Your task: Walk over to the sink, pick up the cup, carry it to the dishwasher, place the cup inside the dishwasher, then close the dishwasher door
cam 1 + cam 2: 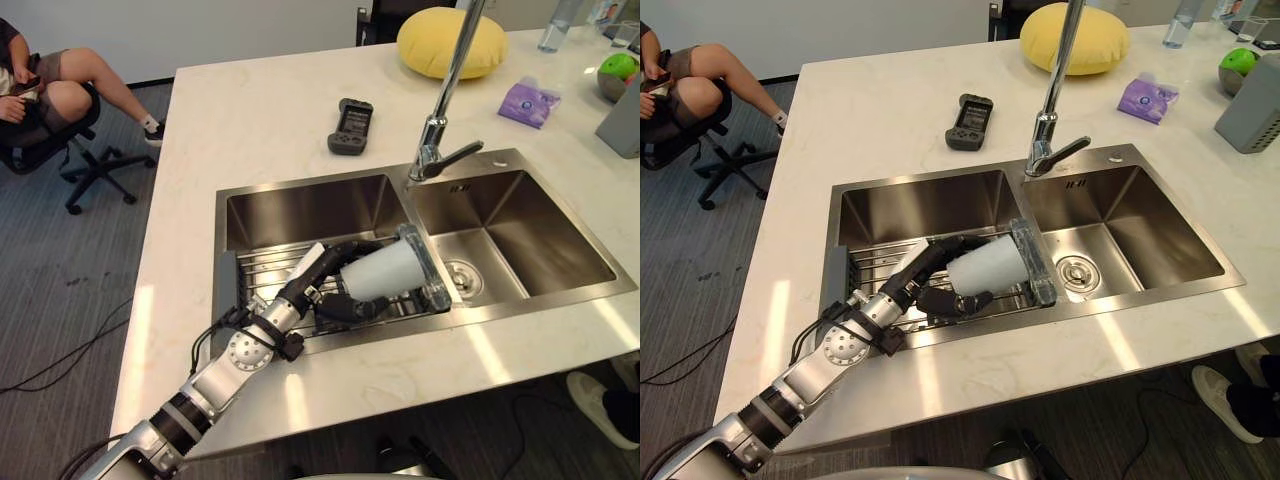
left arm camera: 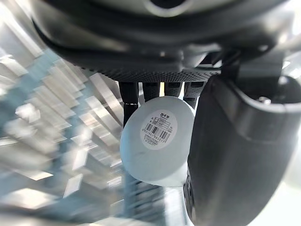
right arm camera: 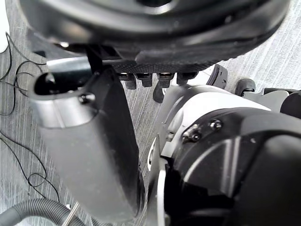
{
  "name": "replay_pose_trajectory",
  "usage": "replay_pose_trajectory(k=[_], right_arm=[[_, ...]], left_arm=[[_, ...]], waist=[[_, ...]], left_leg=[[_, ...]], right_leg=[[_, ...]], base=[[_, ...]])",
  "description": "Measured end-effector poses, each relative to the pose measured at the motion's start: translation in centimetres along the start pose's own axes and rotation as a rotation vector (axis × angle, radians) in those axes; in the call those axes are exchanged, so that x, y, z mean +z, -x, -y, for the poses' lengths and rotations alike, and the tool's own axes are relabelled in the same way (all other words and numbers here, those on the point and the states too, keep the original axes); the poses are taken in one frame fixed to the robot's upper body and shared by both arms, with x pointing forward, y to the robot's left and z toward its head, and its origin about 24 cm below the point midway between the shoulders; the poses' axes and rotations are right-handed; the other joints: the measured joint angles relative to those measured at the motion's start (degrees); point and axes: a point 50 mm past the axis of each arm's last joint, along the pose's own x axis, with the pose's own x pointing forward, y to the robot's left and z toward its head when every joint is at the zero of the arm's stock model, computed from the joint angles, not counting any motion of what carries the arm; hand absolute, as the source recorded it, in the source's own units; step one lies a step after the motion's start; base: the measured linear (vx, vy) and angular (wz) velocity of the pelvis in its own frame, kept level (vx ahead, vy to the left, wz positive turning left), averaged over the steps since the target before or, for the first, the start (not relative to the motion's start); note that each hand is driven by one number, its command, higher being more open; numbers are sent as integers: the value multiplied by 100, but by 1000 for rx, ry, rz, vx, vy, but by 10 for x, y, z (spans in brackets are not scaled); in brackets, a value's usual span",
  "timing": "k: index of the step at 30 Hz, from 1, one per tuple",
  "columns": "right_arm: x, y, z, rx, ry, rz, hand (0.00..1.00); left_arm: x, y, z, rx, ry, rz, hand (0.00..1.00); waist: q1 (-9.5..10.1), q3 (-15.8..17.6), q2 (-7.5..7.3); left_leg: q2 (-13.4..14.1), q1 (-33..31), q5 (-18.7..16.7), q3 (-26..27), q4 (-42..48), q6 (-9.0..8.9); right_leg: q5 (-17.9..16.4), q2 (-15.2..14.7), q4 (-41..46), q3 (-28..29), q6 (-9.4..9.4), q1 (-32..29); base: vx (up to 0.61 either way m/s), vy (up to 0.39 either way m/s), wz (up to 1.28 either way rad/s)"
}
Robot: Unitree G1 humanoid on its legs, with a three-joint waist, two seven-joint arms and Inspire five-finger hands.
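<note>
A white cup (image 1: 385, 270) lies on its side over the wire rack (image 1: 265, 268) in the left basin of the steel sink (image 1: 300, 205), its mouth towards the divider. My left hand (image 1: 322, 275) is shut on it, fingers curled over the top and thumb underneath. In the left wrist view the cup's base (image 2: 157, 141), with a barcode sticker, sits between the fingers (image 2: 129, 96) and the thumb (image 2: 235, 155). My right hand (image 3: 89, 155) hangs over grey floor, fingers relaxed and holding nothing.
A tall faucet (image 1: 450, 80) rises behind the sink divider. On the counter lie a black controller (image 1: 351, 126), a yellow cushion (image 1: 450, 42) and a purple packet (image 1: 528, 102). A person sits on an office chair (image 1: 50, 100) at far left; a shoe (image 1: 590, 395) shows at lower right.
</note>
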Motion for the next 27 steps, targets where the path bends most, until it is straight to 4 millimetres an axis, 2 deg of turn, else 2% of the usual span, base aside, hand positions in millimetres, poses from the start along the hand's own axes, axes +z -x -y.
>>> replay_pose_trajectory(k=[2, 5, 7, 10, 12, 14, 15, 17, 19, 21, 22, 24, 25, 26, 27], right_arm=[[0, 1, 3, -11, -19, 8, 100], [4, 2, 6, -22, -25, 37, 100], [8, 3, 9, -31, -22, 56, 100], [5, 7, 20, -67, -19, 52, 100], [0, 8, 22, -70, -15, 39, 100], [-2, 8, 21, -63, -18, 29, 100], [-3, 6, 15, -44, -20, 15, 100], [0, 4, 9, -16, 7, 14, 100], [16, -1, -4, 32, 67, 33, 100], [30, -3, -9, 48, 85, 57, 100], [39, -3, -10, 47, 97, 73, 100], [39, -2, -7, 35, 95, 89, 100], [38, -1, -4, 22, 90, 82, 100], [37, -1, 1, 3, 87, 63, 100], [36, 0, 4, -7, 83, 55, 100]], left_arm=[[20, 0, -29, 144, 110, 125, 0], [35, 7, -64, 329, 274, 266, 0], [36, 15, -76, 418, 342, 315, 0], [35, 30, -85, 545, 409, 372, 0], [35, 45, -97, 634, 406, 391, 0], [35, 52, -105, 706, 428, 407, 0], [36, 60, -114, 768, 439, 426, 0], [35, 74, -127, 873, 457, 440, 0], [33, 103, -145, 1034, 471, 462, 0], [33, 115, -150, 1081, 463, 469, 0], [32, 123, -152, 1106, 445, 464, 0], [33, 135, -156, 1137, 417, 464, 0], [34, 142, -159, 1160, 402, 474, 0], [37, 146, -162, 1163, 398, 492, 0], [38, 147, -163, 1161, 389, 496, 0]], waist=[[138, -2, 3], [263, -2, 2], [347, -6, 3], [537, -50, -87], [674, -72, -185], [729, -74, -219], [841, -40, -309], [1019, -14, -366], [1213, -3, -347], [1349, 88, -178], [1414, 128, -71], [1483, 151, -17], [1556, 140, -1], [1582, 138, -6], [1580, 133, -16]], left_leg=[[1, -3, 27, -41, 4, 3], [-1, -19, 76, -137, 4, 8], [-31, -45, 44, -212, 1, -17], [-187, -96, -1, -448, 19, 37], [-248, -192, -33, -626, 182, 37], [-282, -531, -180, -863, 772, 72], [-268, -919, -381, -1061, 1509, 73], [-258, -1108, -466, -1152, 1991, 39], [-257, -1191, -471, -1371, 2158, 29], [-162, -1202, -465, -1427, 2098, -29], [-96, -1210, -374, -1378, 1922, -225], [-62, -1232, -60, -1209, 1487, -373], [80, -1308, -84, -686, 1403, -349], [226, -1438, -217, -90, 1612, -171], [289, -1489, -273, 190, 1756, -84]], right_leg=[[-2, -5, 34, -44, 3, 6], [-13, -18, 122, -149, 12, 5], [-169, -66, 312, -196, 14, -52], [-851, -330, 1295, -355, 105, -406], [-1062, -494, 1842, -382, 122, -554], [-1070, -511, 2012, -314, 103, -569], [-1094, -478, 1905, -293, 58, -427], [-1105, -389, 1569, -185, 42, -152], [-1093, -252, 1049, -137, 29, 237], [-1067, -124, 1010, -371, -11, 331], [-1077, -55, 1049, -565, -54, 341], [-1127, -117, 1178, -907, -173, 283], [-1134, -155, 1245, -1064, -208, 184], [-1134, -269, 1316, -1297, -208, 124], [-1133, -362, 1360, -1437, -207, 103]], base=[[-55, -34, 11], [-69, -36, 16], [-78, -28, 23], [-32, -10, 39], [54, -34, 46], [104, -29, 88], [93, -21, 99], [35, -41, 57], [35, -81, 54], [-48, -100, 68], [-125, -77, 105], [-154, -52, 97], [-159, -24, 79], [-138, -3, 84], [-83, 63, 105]])
